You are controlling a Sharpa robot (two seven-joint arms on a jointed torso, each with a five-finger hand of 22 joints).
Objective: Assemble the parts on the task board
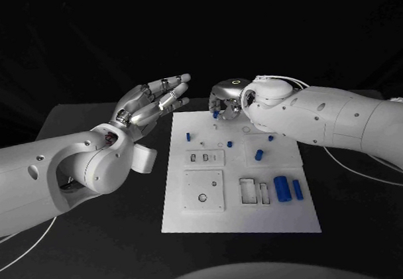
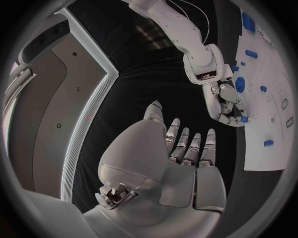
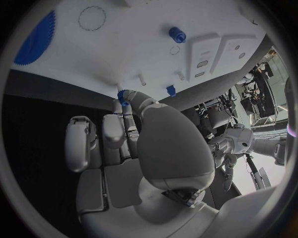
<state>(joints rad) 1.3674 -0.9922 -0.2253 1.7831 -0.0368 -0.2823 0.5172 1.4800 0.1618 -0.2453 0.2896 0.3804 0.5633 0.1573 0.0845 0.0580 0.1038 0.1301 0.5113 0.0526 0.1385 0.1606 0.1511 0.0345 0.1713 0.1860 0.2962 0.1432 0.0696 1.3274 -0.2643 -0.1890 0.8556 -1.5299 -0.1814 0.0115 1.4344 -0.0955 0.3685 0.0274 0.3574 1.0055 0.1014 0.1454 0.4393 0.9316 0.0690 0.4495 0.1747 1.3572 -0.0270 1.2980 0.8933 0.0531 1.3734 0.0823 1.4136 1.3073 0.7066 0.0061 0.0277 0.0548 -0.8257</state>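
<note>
The right hand (image 1: pixel 226 102) pinches a small blue part (image 3: pixel 123 95) at its fingertips over the task board (image 1: pixel 218 211); a loose pinch could drop it. The left hand (image 1: pixel 152 103) hovers spread beside it.

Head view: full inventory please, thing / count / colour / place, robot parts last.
Table: one, black, under everything.
Task board: one, white, middle of the table, with several recessed slots.
Long cylinders: two, blue, side by side near the board's right edge, towards the robot.
Small parts: several, blue, scattered over the board's far half; exact count unclear.
Toothed disc: one, blue, at the board's far end, seen from the right wrist.
Left hand: silver, raised off the table beside the board's far left corner, fingers spread, holding nothing.
Right hand: silver, over the board's far end, fingertips pinching a small blue piece.
</note>
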